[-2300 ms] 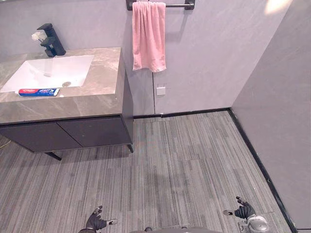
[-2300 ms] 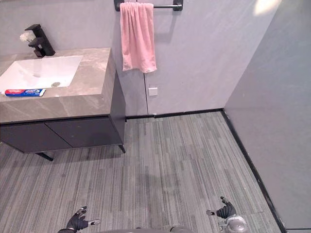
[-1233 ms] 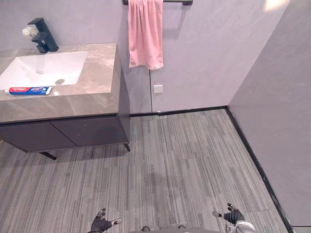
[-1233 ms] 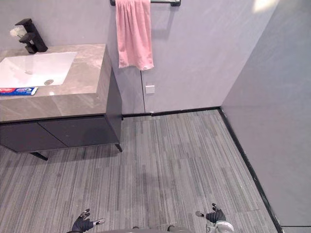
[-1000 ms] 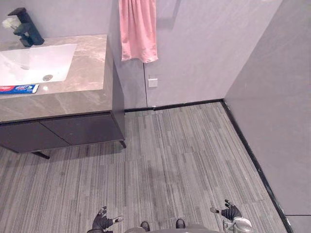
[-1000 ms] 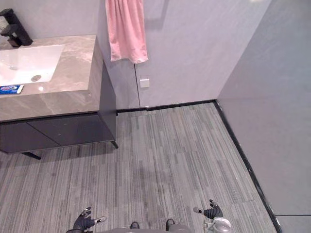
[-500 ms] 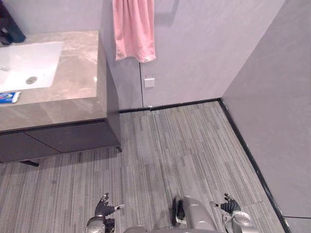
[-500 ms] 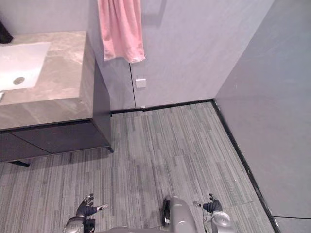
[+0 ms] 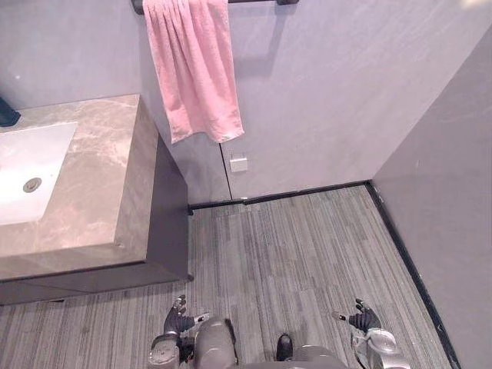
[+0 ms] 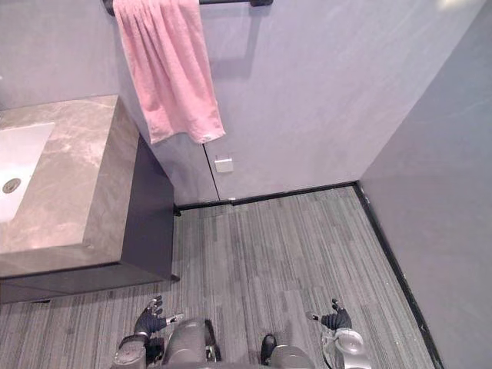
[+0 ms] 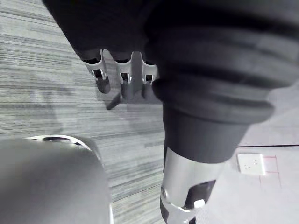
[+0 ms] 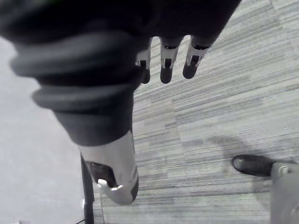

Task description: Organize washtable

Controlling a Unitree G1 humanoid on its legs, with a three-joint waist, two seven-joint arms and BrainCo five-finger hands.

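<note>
The sink (image 9: pixel 23 173) sits in the counter (image 9: pixel 100 177); a towel (image 9: pixel 192 69) hangs above its right edge. Left hand (image 9: pixel 177 317) before it and right hand (image 9: pixel 361 318) well right hang relaxed, empty. Stepping closer carelessly could bump its corner.

Arms lowered at the sides: left hand (image 9: pixel 177 318) and right hand (image 9: pixel 362 318) both empty, fingers straight and relaxed, thumbs pointing inward.

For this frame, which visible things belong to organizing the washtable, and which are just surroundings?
Part of the job:
washtable
its white basin
left hand and right hand, both open and empty
pink towel on its rail

Just there:
wall socket
</note>
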